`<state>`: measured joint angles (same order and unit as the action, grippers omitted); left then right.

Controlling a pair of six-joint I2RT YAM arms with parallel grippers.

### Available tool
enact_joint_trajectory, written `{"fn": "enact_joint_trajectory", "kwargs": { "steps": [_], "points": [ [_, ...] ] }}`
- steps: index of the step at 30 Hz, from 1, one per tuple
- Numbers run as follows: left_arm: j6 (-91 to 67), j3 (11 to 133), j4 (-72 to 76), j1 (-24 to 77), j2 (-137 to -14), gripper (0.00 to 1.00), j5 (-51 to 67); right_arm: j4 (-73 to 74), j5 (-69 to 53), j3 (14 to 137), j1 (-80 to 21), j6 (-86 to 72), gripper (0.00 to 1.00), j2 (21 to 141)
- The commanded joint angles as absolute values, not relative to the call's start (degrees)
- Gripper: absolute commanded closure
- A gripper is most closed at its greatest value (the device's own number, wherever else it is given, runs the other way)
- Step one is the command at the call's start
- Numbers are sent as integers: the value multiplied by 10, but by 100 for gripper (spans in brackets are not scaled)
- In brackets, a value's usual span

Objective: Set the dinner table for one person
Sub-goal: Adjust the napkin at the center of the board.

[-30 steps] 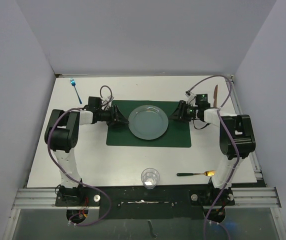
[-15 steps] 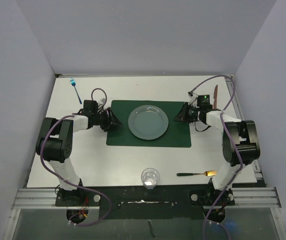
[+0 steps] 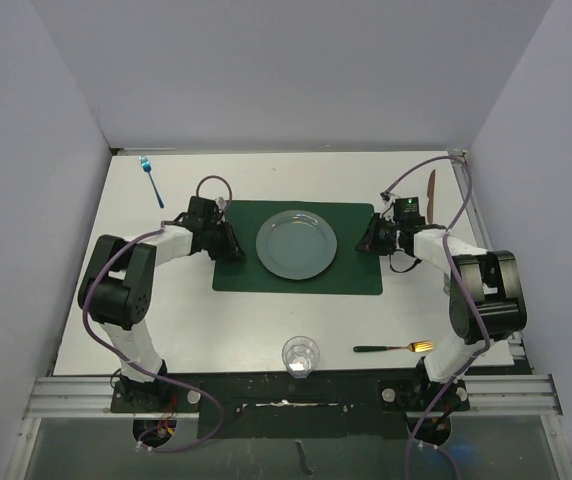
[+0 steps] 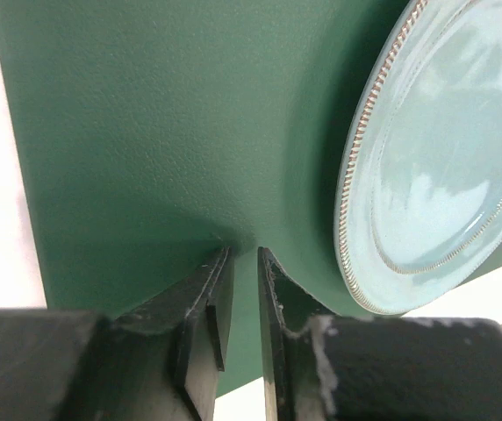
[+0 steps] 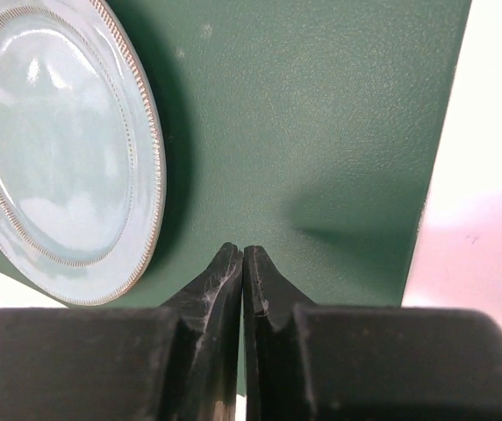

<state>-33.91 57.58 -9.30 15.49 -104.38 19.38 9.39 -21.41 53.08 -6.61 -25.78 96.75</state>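
Table [image 3: 166,320] carries green placemat [image 3: 356,275] at centre, plate [image 3: 296,243] on it. Right end effector [image 5: 241,250] clenched, tips meeting low over placemat's right side, nothing visibly between. Left end effector [image 4: 244,254] nearly closed, slim gap; grip on placemat: cannot tell. Risk: uneven pull rucks placemat, slides plate off-centre. Fork [image 3: 396,348], cup [image 3: 301,354] not yet beside plate.

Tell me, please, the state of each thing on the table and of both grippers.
placemat: flat on table.
plate: flat on placemat, empty.
cup: upright, off placemat.
fork: lying flat, off placemat.
spoon: lying flat, far left corner.
knife: lying flat, far right edge.
left gripper: slightly open, over placemat.
right gripper: shut, over placemat.
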Motion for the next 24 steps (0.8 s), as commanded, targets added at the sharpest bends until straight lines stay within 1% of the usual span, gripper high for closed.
{"fn": "enact_joint_trajectory", "kwargs": {
  "steps": [1, 2, 5, 24],
  "points": [
    [-329, 598, -149, 176, -1048, 87, 137, 96, -171, 530, -73, -248, 97, 932],
    [-330, 598, -153, 181, -1049, 89, 131, 97, -167, 528, -73, -248, 97, 932],
    [-333, 592, -158, 193, -1052, 90, 117, 96, -163, 524, -73, -247, 96, 936],
    [-337, 594, -183, 240, -1056, 91, 93, 77, -158, 537, -75, -249, 95, 1018]
  ]
}}
